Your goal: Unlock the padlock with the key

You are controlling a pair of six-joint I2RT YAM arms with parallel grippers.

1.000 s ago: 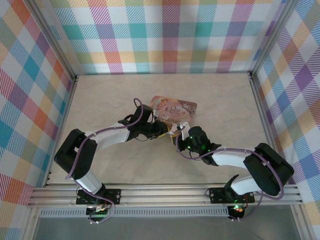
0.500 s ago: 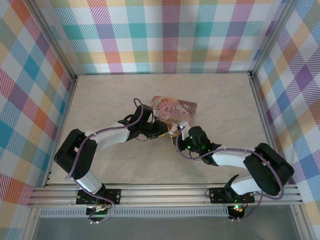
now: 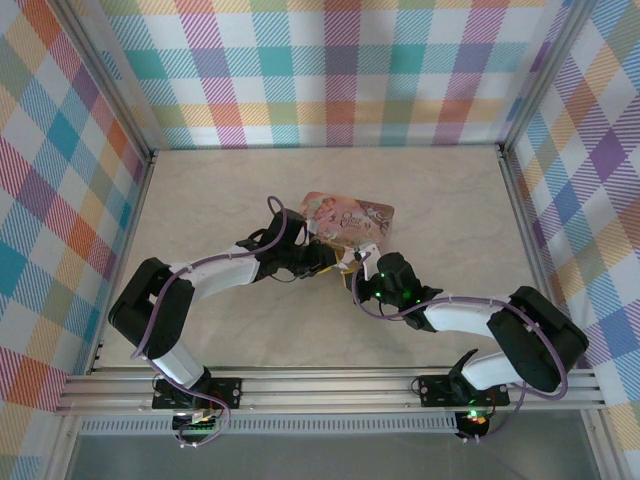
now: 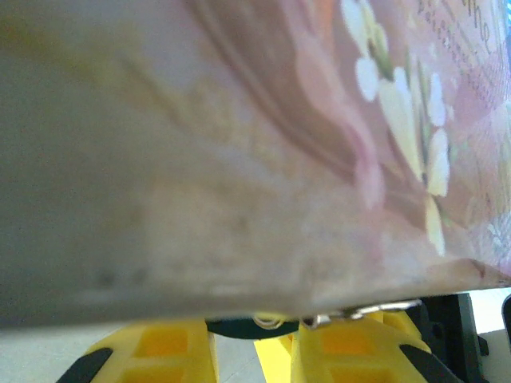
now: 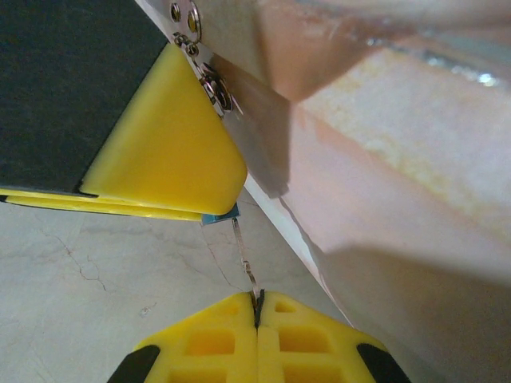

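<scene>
Your right gripper (image 5: 257, 300) has its jaws clenched flat on the key (image 5: 244, 257), a thin metal sliver rising from the bottom centre of the right wrist view. Its tip reaches the padlock (image 5: 221, 215), a teal scrap peeking out under one yellow finger (image 5: 168, 152) of your left gripper (image 4: 254, 339). That gripper's jaws are partly parted and grasp the padlock's dark teal body low in the left wrist view. The pink tin (image 4: 279, 120) sits directly above it. Seen from overhead, both grippers meet mid-frame at the tin's near edge on the table (image 3: 450, 200).
</scene>
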